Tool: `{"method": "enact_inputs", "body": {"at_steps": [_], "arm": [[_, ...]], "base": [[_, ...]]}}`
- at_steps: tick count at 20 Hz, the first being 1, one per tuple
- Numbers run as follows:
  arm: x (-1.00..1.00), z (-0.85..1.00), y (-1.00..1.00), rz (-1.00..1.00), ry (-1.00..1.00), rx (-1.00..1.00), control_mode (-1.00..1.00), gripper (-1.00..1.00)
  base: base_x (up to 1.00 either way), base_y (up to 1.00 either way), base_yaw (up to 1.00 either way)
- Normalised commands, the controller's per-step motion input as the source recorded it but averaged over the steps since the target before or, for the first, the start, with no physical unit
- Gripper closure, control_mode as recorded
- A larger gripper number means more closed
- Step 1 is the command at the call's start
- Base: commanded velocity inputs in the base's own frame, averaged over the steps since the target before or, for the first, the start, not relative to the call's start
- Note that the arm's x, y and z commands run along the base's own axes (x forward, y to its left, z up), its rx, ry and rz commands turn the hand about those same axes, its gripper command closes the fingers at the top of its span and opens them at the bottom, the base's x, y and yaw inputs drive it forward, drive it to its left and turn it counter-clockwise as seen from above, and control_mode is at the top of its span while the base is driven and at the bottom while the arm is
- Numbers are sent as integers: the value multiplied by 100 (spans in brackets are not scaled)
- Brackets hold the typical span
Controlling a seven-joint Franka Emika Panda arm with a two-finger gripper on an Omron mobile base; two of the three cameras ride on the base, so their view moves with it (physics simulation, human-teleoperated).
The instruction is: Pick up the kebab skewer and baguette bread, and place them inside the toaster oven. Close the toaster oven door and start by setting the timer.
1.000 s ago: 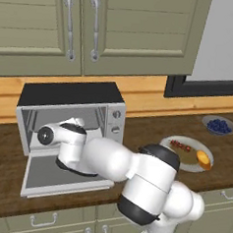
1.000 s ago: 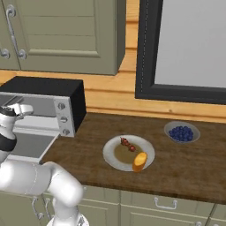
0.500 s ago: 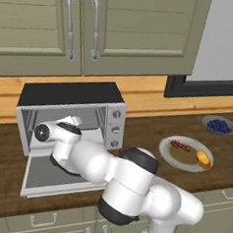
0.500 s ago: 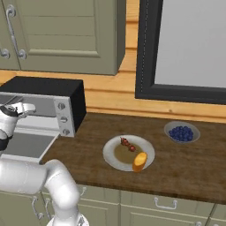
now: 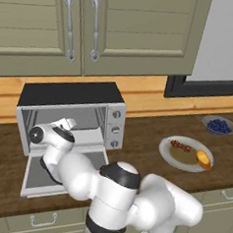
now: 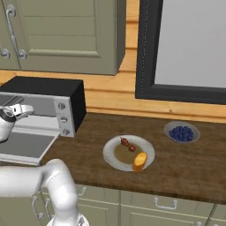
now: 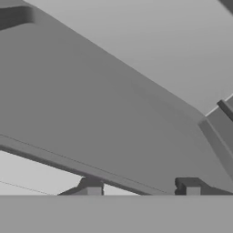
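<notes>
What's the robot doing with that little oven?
The robot arm is reaching into the toaster oven, whose toaster oven door lies folded down and open. Its gripper is inside with the jaws apart, holding nothing. The food has not gone in yet: the kebab skewer and the baguette bread sit together on a plate on the counter to the right of the oven. A bowl of blueberries sits farther right.
</notes>
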Motion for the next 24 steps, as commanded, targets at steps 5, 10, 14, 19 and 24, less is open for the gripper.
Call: {"method": "enact_inputs", "body": {"at_steps": [5, 10, 14, 19, 24], "arm": [[13, -18, -2, 0, 0, 0, -100, -100], [5, -3, -17, 0, 0, 0, -100, -100], [0, 0, -9, 0, 0, 0, -100, -100], [14, -6, -3, 0, 0, 0, -100, -100], [2, -25, 0, 0, 0, -4, -100, -100]], "base": [[0, 0, 0], [0, 0, 0], [0, 0, 0], [0, 0, 0], [0, 0, 0]]}}
